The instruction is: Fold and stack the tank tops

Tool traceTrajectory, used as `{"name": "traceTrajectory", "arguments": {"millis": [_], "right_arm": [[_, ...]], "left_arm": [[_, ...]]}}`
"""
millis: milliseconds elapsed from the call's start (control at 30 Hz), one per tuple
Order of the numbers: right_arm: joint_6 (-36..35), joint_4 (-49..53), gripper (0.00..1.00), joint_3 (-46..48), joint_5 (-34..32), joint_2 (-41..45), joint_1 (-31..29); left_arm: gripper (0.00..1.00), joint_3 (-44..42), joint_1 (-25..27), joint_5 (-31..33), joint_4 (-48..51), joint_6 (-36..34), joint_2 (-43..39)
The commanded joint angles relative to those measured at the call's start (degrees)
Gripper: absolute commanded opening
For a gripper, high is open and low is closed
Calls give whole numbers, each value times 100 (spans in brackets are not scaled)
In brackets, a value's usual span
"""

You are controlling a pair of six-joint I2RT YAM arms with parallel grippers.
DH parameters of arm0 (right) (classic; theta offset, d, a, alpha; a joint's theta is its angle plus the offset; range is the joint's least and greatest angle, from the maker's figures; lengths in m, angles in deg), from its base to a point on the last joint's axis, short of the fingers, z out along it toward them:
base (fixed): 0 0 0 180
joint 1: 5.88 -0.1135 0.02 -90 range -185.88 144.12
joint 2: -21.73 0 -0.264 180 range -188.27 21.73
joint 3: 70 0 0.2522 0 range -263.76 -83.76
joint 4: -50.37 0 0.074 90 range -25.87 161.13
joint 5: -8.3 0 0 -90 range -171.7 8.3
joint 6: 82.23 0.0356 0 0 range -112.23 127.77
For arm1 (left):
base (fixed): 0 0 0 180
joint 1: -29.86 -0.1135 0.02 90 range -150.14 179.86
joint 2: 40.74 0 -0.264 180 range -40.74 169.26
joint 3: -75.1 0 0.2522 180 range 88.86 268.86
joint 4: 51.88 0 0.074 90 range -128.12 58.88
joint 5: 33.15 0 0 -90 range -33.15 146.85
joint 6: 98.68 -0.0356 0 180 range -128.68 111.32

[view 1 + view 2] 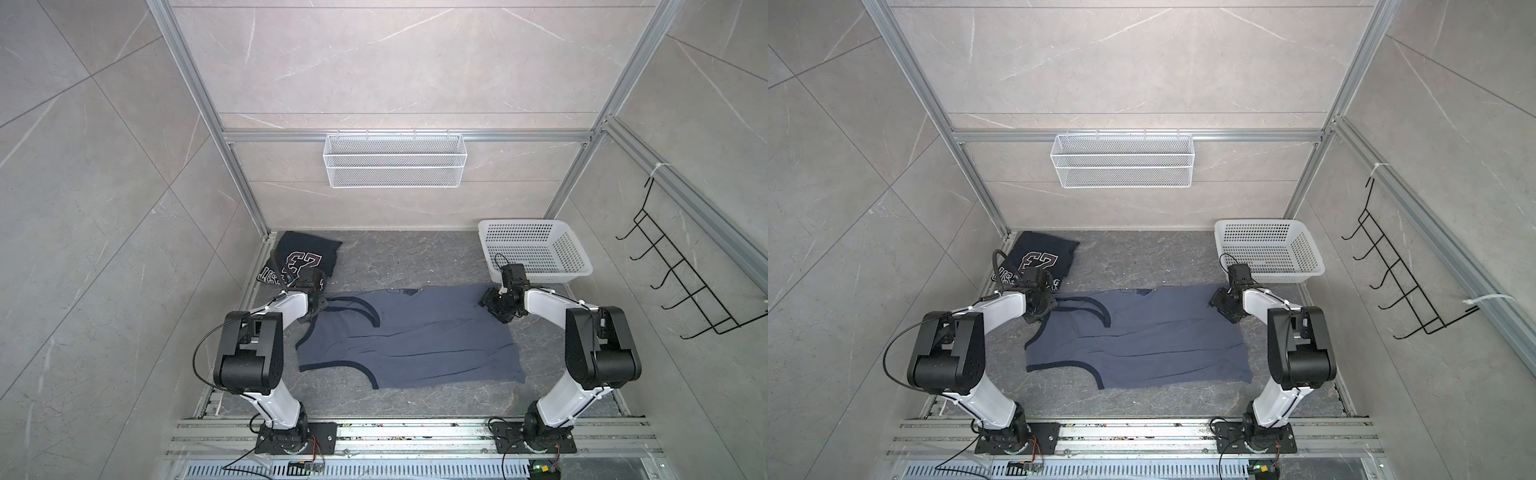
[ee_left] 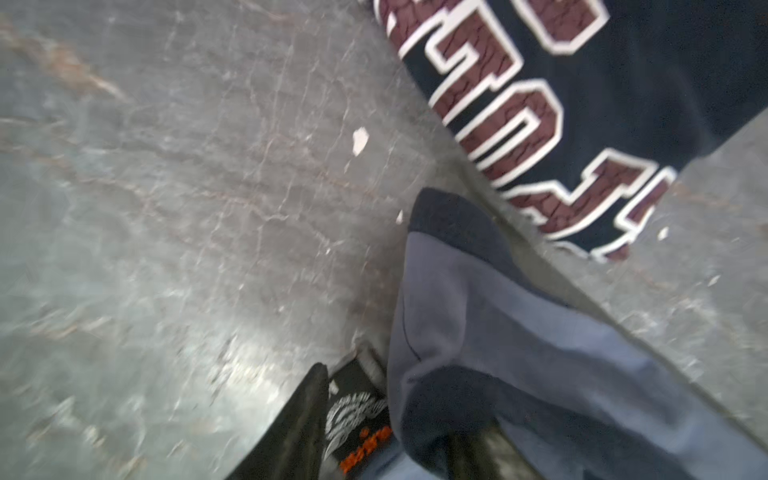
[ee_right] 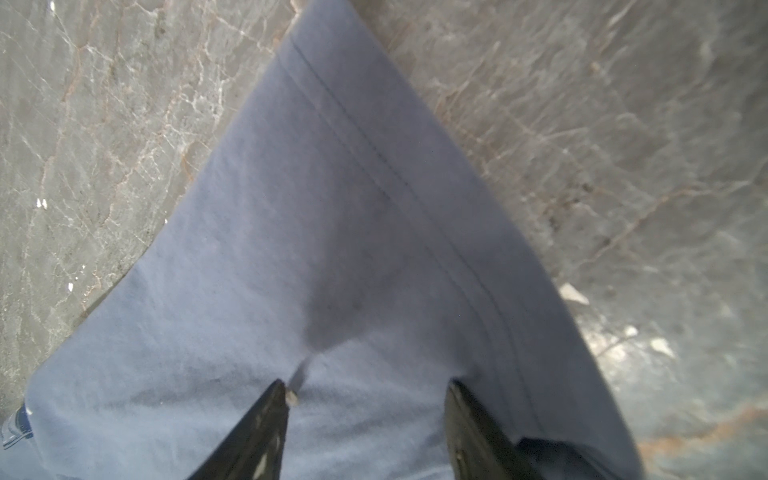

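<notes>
In both top views, the slate-blue cloth tank top with dark trim (image 1: 415, 336) (image 1: 1142, 336) is lying flat just in front of the white perforated plastic basket (image 1: 540, 276). The folded navy "23" tank top (image 1: 307, 249) is sitting close behind its strap end.

In the left wrist view, the left gripper (image 2: 374, 399) is gaping, with a limp strap (image 2: 457, 299) draping across it.

In the right wrist view, the right gripper (image 3: 368, 384) is poised unclenched over the hem corner nearest the basket. The cloth is looking light and floppy, likely best pinched at the corners.

Slate-blue tank top (image 1: 415, 340), dark-trimmed; navy top (image 1: 307, 253), maroon "23".
</notes>
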Motion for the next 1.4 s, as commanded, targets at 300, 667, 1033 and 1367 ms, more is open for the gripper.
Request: {"name": "traceTrajectory", "arguments": {"millis": [300,667,1033,1367], "right_arm": [[-21,508,62,386,8,645,24],[-199,520,63,445,244,933,28],[-223,520,63,422,262,856,23],[-232,516,63,385,255,760,22]], "left_arm": [[72,-1499,-329,-1196,-2163,1064,-805],[92,-1520,-365,-781,-1267,671,-1657],[79,56,-211,-420,458,-686,-986],[60,1448,-23,-450,1635,-620,318]]}}
